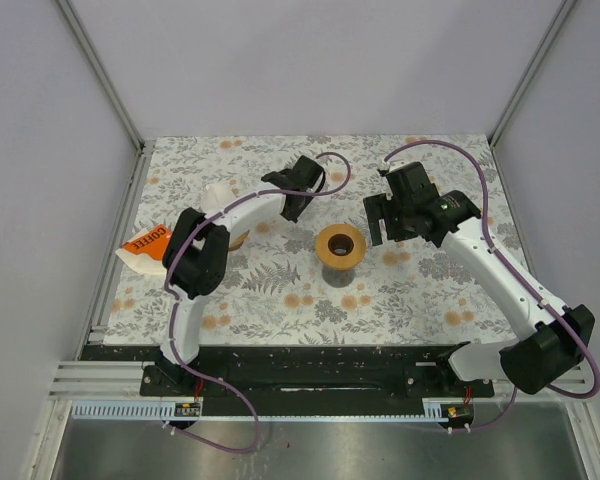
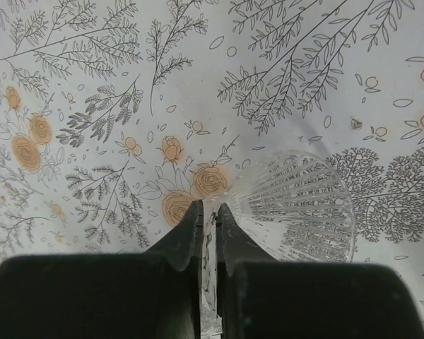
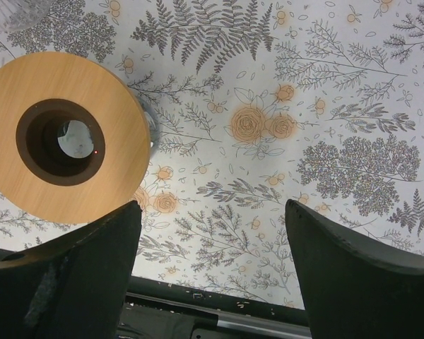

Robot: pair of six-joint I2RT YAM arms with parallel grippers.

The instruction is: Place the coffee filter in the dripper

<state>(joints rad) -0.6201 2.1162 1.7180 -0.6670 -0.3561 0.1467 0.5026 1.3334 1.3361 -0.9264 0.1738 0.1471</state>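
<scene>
**Filter still outside the dripper**

Far left, an orange-labelled pack (image 1: 145, 246) lies on the surface (image 1: 420, 290). Near it a white filter (image 1: 220, 194), probably the one wanted, sits untouched and partly hidden behind the left arm. The left tool (image 2: 209, 212) is pinched narrow, apparently on the edge of the clear dripper (image 2: 304, 205). The wooden ring (image 1: 340, 246) at the centre carries no dripper. The right tool (image 3: 212, 208) hangs wide, holding nothing. Fetching and seating the filter both remain. From above the dripper barely shows, and I cannot tell whether it stands upright.

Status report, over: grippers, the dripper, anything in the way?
Left gripper shut on clear dripper rim. Dripper empty inside. Right gripper open, holding nothing. Wooden ring sits just beside the right gripper.
</scene>
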